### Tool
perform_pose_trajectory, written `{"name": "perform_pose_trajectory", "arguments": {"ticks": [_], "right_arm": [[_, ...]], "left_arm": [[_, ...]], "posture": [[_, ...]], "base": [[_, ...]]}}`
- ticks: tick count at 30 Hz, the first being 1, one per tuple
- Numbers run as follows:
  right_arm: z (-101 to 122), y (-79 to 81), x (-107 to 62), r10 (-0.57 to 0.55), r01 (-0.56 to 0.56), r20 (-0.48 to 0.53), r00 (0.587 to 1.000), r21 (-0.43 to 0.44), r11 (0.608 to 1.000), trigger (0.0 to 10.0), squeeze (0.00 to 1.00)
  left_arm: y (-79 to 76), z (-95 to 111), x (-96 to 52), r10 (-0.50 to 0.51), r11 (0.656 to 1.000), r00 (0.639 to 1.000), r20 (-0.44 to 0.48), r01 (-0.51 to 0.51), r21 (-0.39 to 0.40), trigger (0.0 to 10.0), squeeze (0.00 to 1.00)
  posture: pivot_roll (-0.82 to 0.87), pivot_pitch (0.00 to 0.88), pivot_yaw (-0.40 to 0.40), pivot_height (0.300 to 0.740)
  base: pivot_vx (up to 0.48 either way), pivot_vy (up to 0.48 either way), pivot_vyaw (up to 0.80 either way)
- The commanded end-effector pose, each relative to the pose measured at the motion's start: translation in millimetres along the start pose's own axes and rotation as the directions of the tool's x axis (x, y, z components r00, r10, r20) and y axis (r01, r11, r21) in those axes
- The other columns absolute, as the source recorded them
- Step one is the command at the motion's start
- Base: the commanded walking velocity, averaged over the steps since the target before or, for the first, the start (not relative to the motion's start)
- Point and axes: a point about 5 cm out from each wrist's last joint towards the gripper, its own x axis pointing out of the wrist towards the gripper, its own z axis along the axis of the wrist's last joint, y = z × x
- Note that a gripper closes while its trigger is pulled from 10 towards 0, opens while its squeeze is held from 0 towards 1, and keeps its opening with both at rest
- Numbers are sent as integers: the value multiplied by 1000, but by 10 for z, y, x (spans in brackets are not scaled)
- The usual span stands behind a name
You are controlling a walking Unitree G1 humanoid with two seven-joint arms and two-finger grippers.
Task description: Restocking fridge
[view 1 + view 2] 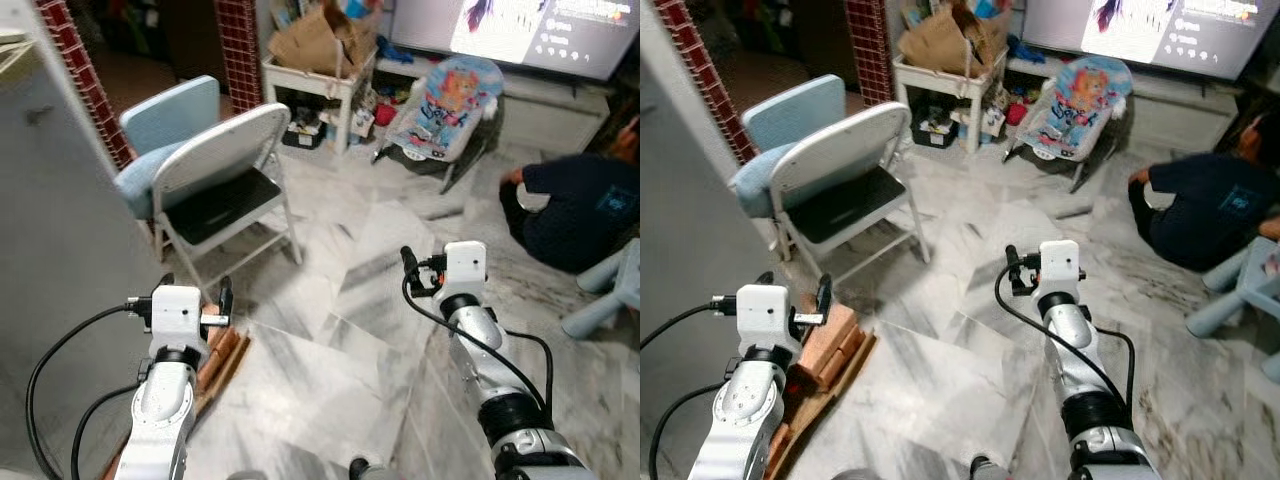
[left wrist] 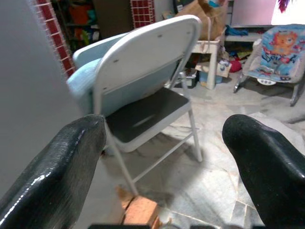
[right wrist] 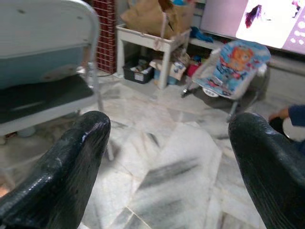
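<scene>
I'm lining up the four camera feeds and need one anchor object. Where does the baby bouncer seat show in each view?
Left eye view: baby bouncer at upper right, below the TV screen.
Right eye view: upper right of centre.
Left wrist view: far right edge, beyond the folding chair.
Right wrist view: upper right, between the two black fingers.
Shared landmark: the white side table holding a brown paper bag, just left of the bouncer.
</scene>
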Motion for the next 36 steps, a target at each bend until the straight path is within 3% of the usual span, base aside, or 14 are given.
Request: {"name": "perform_pose_trajectory", "arguments": {"ticks": [1,6,32,36], "right_arm": [[0,13,14,7,-7,-10,1000,-8,1000,10000,0],[-8,-4,15,3,-3,-15,1000,-13,1000,10000,0],[14,-55,48,-17,16,-16,1000,-26,1000,10000,0],[-34,-30,31,-1,2,-51,999,21,1000,10000,0]], "left_arm": [[12,22,11,0,1000,1000,3,0,10,10000,0],[7,22,11,-1,1000,1000,1,1,11,10000,0],[-16,75,37,-2,999,999,36,1,50,10000,0],[4,75,43,16,998,999,34,-18,53,10000,0]], "posture": [[46,31,8,740],[45,33,9,740],[46,32,11,740],[46,32,11,740]], "base": [[0,469,0],[0,463,0],[0,0,0],[0,0,0]]}}
